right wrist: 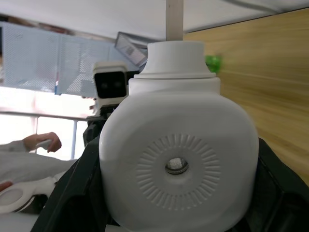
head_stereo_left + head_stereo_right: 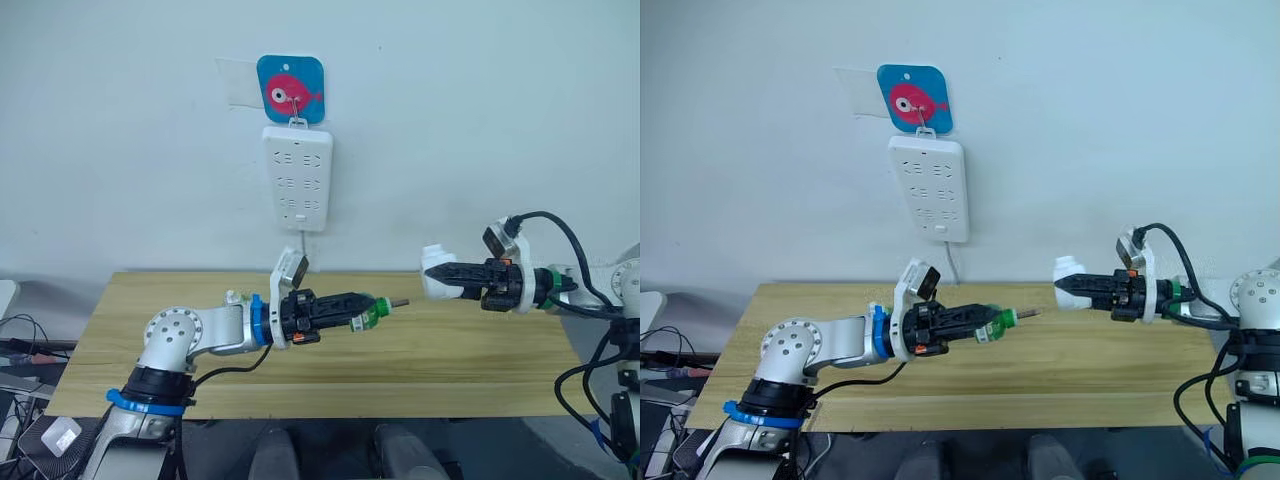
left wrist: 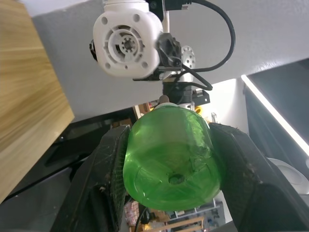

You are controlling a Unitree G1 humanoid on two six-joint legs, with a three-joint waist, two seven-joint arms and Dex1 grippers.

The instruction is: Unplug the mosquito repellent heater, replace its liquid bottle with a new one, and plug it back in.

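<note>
The mosquito repellent heater is off the wall and held in the air above the right half of the desk, clamped in your right end effector. Its black fingers press on both flanks of the white body. In the right wrist view the round vent hole faces the camera and the unit's short neck points to the top of the picture.

Your left end effector is closed on a green liquid bottle, with one finger on each side of the translucent green body. The bottle lies roughly horizontal, and its thin wick tip points toward the heater. The bottle tip and the heater's open underside face each other nearly in line, close but apart; a gap shows between them in both eye views. In the left wrist view you see the bottle base toward the camera and the heater's open underside beyond it, with a ribbed round socket at its centre.

Both items hang above the wooden desk, touching nothing on it. A small pale item sits on the desk just behind the left forearm; you cannot tell what it is.

On the wall behind, a tall white power strip hangs from a hook on a blue square plaque with a pink fish. Its cord drops behind the desk. In the right wrist view a person's hand shows in the background.
</note>
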